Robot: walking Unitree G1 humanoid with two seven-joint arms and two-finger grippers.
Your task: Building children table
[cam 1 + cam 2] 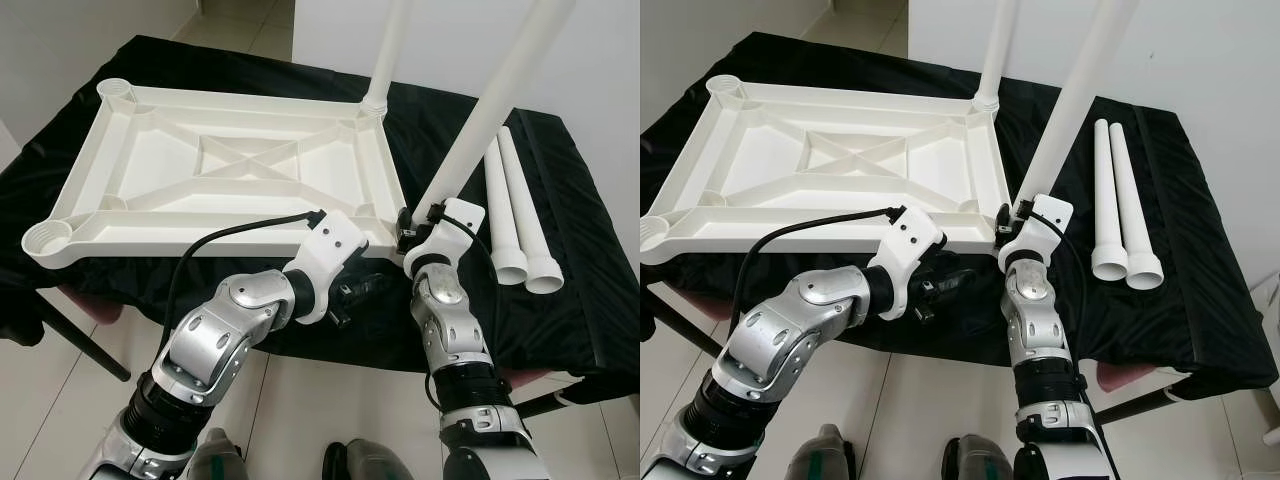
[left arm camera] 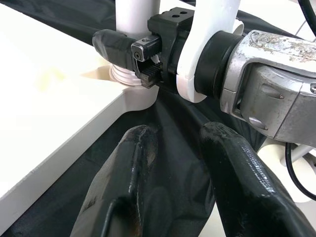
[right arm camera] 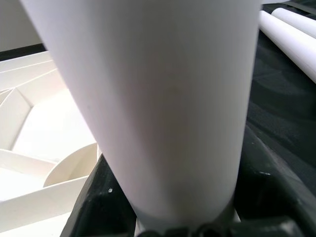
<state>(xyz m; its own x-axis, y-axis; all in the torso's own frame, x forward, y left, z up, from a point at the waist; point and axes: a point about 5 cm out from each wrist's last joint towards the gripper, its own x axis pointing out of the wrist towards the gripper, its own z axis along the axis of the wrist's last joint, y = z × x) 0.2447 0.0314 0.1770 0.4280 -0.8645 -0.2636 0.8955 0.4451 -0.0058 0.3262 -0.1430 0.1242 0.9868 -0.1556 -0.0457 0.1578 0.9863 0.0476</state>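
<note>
The table top (image 1: 220,165), a white plastic rectangle, is lying upside down on a black-draped tabletop (image 1: 570,300), showing its underside: a raised rim, diagonal ribs crossing at a central panel, and a round socket at each corner. The near-left socket (image 1: 45,238) and far-left socket (image 1: 117,90) are standing empty. A white leg (image 1: 388,50) is standing upright in the far-right corner. A second leg (image 1: 495,100) is rising tilted from the near-right corner, with its threaded foot sitting at the socket there.

The right tool (image 1: 412,232) is gripping this second leg just above its base, its black fingers (image 2: 114,43) pressing against the tube on either side. The left tool (image 1: 358,292) is hovering just beside the near-right corner, below the edge of the table top, its fingers (image 2: 123,182) narrowly parted and holding nothing, with only black cloth between them.

Two spare legs (image 1: 520,215) are lying side by side on the cloth to the right of the table top, touching each other, wide ends toward the robot.
</note>
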